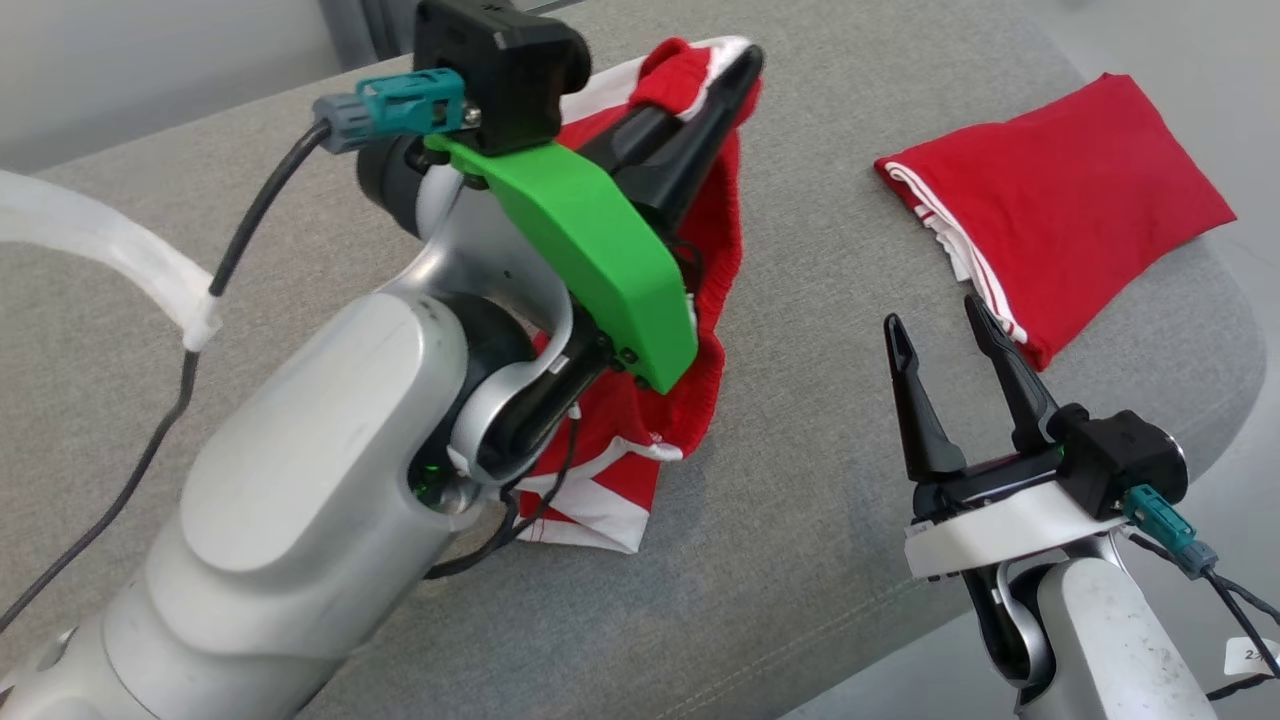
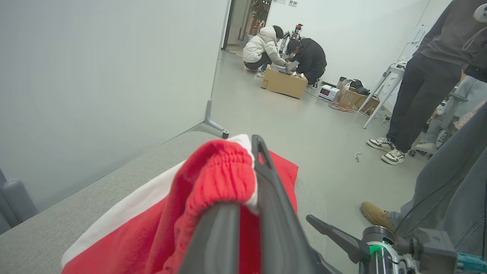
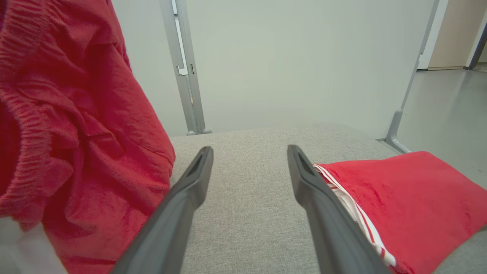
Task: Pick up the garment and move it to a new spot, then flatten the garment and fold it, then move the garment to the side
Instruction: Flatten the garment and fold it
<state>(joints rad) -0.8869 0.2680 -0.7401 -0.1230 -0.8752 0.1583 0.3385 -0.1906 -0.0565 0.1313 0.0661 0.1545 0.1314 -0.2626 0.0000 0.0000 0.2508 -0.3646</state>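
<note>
The garment [image 1: 712,262] is red with white stripes and an elastic waistband. It hangs crumpled from my left gripper [image 1: 745,62], its lower end resting on the grey cushion [image 1: 800,460]. In the left wrist view the left gripper [image 2: 254,141] is shut on the garment's [image 2: 213,171] gathered waistband. My right gripper [image 1: 934,314] is open and holds nothing; it hovers low over the cushion to the right. In the right wrist view the right gripper [image 3: 250,149] points between the hanging garment [image 3: 95,133] and a folded red piece.
A second red garment [image 1: 1060,200], folded flat, lies at the cushion's far right, close to the right fingertips [image 3: 399,198]. The cushion's rounded edge drops off at the right. A person [image 2: 430,76] stands on the floor beyond, and others crouch by cardboard boxes [image 2: 283,82].
</note>
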